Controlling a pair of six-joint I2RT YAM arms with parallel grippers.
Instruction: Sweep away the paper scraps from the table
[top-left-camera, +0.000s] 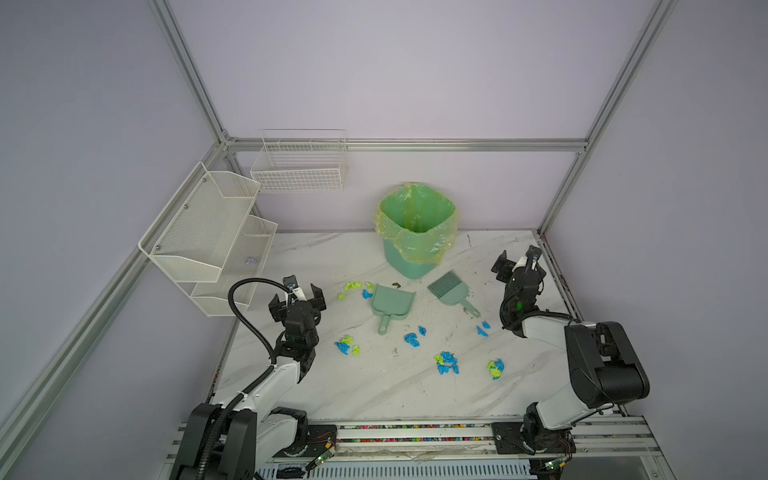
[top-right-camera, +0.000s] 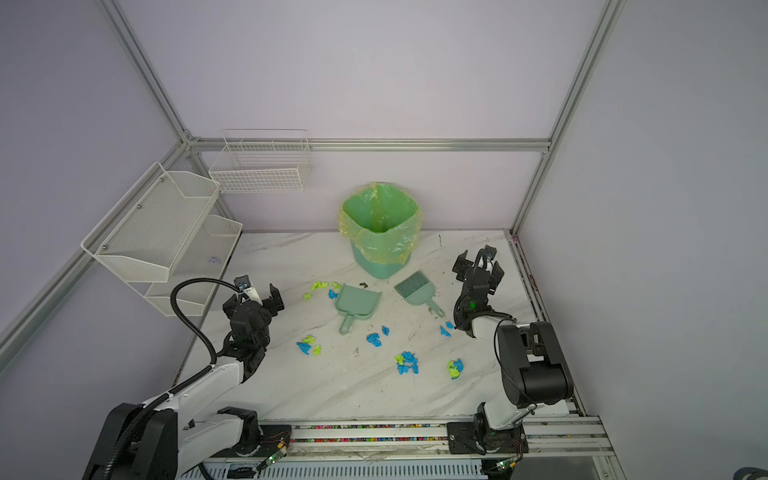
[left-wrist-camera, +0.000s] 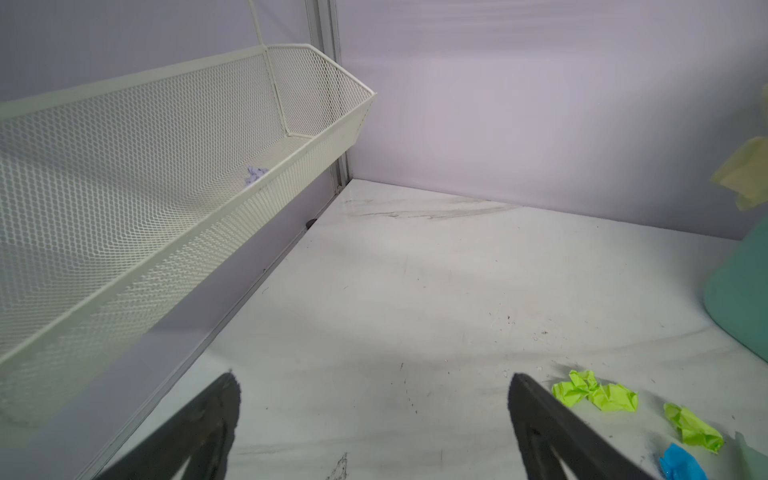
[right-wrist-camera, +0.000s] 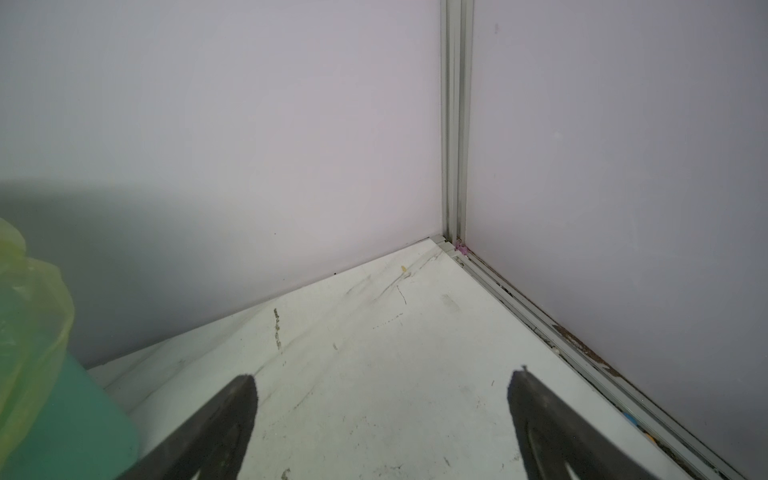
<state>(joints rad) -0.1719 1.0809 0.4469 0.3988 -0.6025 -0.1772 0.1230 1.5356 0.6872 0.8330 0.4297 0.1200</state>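
Left gripper (top-left-camera: 297, 301) and right gripper (top-left-camera: 519, 268) are held fully open, empty. Paper scraps (top-left-camera: 446, 363) at lower centre may be scattered by a fast-driven brush (top-left-camera: 448, 291).

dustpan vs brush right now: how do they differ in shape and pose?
The dustpan is a solid scoop; the brush ends in fanned bristles.
In both top views the dustpan lies left of the brush.
The dustpan's handle points at the near edge; the brush's slants to the right.
Shared: pale green, flat on the table before the bin, neither held.
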